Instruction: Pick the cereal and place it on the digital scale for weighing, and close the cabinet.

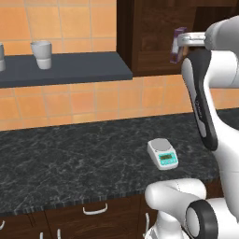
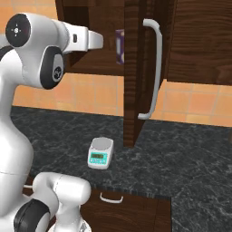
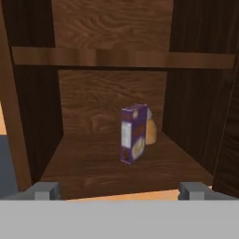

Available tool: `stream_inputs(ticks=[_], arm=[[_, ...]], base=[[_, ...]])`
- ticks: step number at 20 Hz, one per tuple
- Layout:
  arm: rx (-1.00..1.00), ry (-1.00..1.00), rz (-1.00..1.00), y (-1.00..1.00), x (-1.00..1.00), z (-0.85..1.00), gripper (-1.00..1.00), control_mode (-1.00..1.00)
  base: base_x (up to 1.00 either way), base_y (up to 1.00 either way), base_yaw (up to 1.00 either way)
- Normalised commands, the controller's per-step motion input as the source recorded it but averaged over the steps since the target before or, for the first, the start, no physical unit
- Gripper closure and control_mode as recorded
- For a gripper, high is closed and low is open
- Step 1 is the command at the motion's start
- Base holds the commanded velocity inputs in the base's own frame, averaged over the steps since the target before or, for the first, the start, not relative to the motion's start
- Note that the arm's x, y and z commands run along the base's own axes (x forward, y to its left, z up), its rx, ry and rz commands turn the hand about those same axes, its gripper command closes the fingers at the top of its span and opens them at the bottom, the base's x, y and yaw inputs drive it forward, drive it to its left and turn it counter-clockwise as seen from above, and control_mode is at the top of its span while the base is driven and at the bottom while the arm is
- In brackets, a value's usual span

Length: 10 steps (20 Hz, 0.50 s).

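Observation:
The cereal (image 3: 134, 134) is a dark-purple box standing upright on the lower shelf of the open cabinet (image 3: 112, 32). My gripper (image 3: 119, 192) is open, its fingertips (image 3: 44, 190) spread wide at the cabinet mouth, well short of the box. From the left base view the gripper (image 1: 183, 39) hangs high in front of the cereal (image 1: 177, 46). The cabinet door (image 2: 135, 68) swings out over the counter, silver handle (image 2: 157, 68) facing outward. The digital scale (image 1: 163, 154) sits on the counter below, its top plate bare; the right base view also shows the scale (image 2: 100, 153).
A tan bottle (image 3: 151, 130) stands just behind the cereal. A dark-grey shelf (image 1: 65, 67) on the left wall holds a white cup (image 1: 42, 54). Black marble counter (image 1: 70, 158) runs below, with drawers (image 1: 95, 209) under it.

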Motion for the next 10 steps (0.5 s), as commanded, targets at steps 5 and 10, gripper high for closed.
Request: stream_inputs(ticks=[5,10], arm=[[-0.01,0.0,-0.12,0.0,0.22,-0.17,-1.0,-1.0],[0.0,0.0,-0.11,0.0,0.29,-0.11,-1.0,-1.0]], base=[[0.0,0.0,0.0],[0.0,0.0,0.0]])
